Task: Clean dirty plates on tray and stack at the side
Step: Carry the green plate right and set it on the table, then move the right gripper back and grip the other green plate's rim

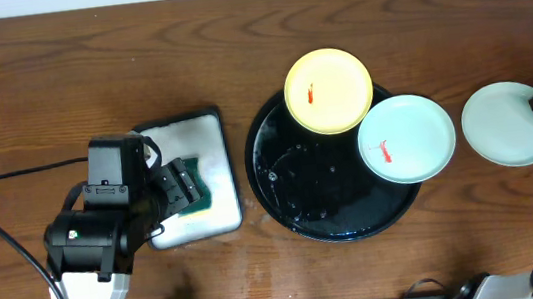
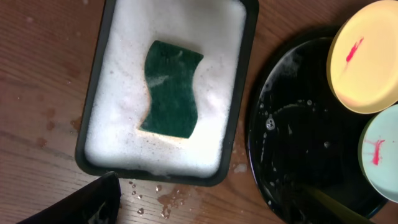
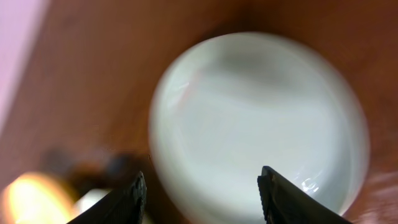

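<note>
Black tray [image 1: 280,183]: yellow plate [image 1: 328,90], mint plate [image 1: 407,138], both red-smeared.
White tray [image 2: 93,112]: foam [image 2: 124,62], green sponge [image 2: 171,88].
My left hand [image 1: 182,186]: spread, over the white tray.
My right hand [image 3: 200,186]: spread, over clean plate [image 3: 261,118].

Two plates [image 1: 328,90] rest on the tray [image 1: 322,198], a third plate [image 1: 508,122] right of it.

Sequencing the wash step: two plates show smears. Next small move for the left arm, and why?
Probably lower the left gripper onto the green sponge and close on it. Its fingers look open and empty above the sponge, which lies loose in the foam tray. The yellow plate and mint plate on the black tray show red smears.
</note>
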